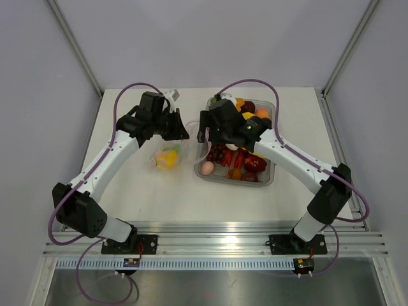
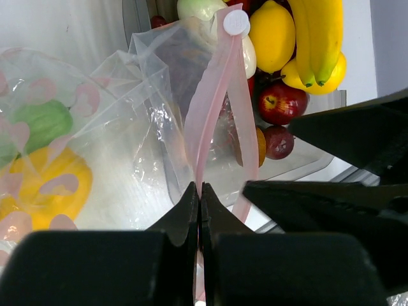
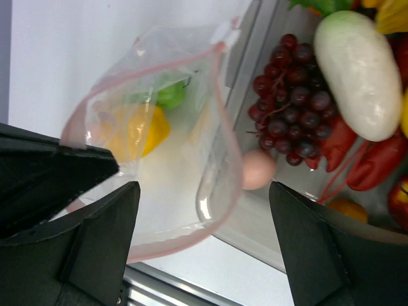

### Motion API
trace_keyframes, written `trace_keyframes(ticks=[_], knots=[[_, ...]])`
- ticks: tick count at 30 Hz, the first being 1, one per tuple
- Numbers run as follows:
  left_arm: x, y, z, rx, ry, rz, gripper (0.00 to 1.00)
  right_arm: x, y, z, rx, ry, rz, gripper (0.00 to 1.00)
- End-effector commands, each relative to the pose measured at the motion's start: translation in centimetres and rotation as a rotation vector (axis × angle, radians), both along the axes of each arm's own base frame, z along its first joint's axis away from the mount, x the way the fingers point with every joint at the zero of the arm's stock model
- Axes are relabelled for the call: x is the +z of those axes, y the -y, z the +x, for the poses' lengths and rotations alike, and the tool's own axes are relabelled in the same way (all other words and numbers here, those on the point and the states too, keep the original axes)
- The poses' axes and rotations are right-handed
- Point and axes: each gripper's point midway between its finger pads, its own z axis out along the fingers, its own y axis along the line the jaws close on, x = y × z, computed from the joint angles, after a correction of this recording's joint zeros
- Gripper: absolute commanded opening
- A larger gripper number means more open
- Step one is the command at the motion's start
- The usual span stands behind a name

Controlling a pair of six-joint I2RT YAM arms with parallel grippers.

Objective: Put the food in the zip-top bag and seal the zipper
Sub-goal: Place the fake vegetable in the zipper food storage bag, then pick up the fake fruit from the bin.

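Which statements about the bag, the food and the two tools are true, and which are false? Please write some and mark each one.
1. The left tool is shut on the zipper. True.
2. The zip-top bag is empty. False: a yellow piece and a green piece lie inside it.
3. The right tool grips the purple grapes. False: it is open, and the grapes lie in the tray.
4. The mouth of the zip-top bag is open. True.
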Motion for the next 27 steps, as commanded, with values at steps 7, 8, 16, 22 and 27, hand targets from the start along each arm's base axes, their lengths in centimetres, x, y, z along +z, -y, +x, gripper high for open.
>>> trace_keyframes(ticks=[7, 8, 16, 22, 27], knots=[[1.0, -2.2, 2.5, 0.11, 0.058, 0.114, 0.0, -1.0, 7.4, -0.9, -0.13, 0.035, -0.096, 0.63], [0.8, -2.3, 2.4, 0.107, 0.056, 0.127, 0.0, -2.2, 7.6, -1.1, -0.125, 0.016, -0.115, 0.62], [1.3, -3.7, 2.7, 0.161, 0.076, 0.146, 0.0, -6.9, 7.5, 0.7, -0.07, 0.003, -0.278, 0.67], [0.6, -4.9, 2.8, 0.188, 0.058, 0.154, 0.0, -7.9, 6.1, 2.0, 0.025, 0.018, -0.333, 0.7], [0.4, -4.9, 2.7, 0.19, 0.046, 0.101, 0.0, -9.1, 4.2, 3.7, 0.106, 0.079, -0.332, 0.73]])
